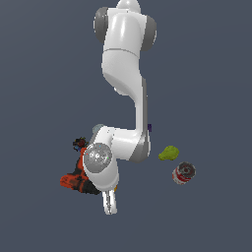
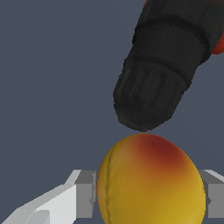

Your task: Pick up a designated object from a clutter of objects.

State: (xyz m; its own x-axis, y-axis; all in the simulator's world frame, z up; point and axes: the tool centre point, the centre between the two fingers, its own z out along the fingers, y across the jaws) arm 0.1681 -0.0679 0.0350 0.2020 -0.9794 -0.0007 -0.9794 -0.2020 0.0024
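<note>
Arm: the white jointed robot arm (image 1: 123, 88) reaches down through the middle of the exterior view, its wrist bent low over the dark grey-blue floor (image 1: 44, 98).
Gripper: the white two-finger gripper (image 2: 148, 199) has one grey-padded finger (image 2: 85, 192) on each side of the fruit. In the exterior view its fingers (image 1: 110, 202) show below the wrist.
Finger state: the pads sit against the two flanks of the fruit, spread to the fruit's width; the wrist view shows no gap on either side, so the fingers appear to grip it.
Designated object: the small round yellow-orange fruit with a reddish blush (image 2: 151, 181) sits between the finger pads, just below the drill's chuck. In the exterior view it is mostly hidden by the arm.
Drill: the orange-red power drill with a black chuck (image 1: 76, 177) lies at the exterior view's left of the wrist, partly covered by it. In the wrist view its chuck tip is just beside the fruit's blushed top; contact cannot be told.
Pear: the green pear-shaped fruit (image 1: 169, 153) lies to the exterior view's right, well apart from the gripper.
Can: the red-and-white can (image 1: 183, 173) lies on its side just beside the pear.
Block: a tiny purple block (image 1: 149, 127) shows at the arm's edge.
</note>
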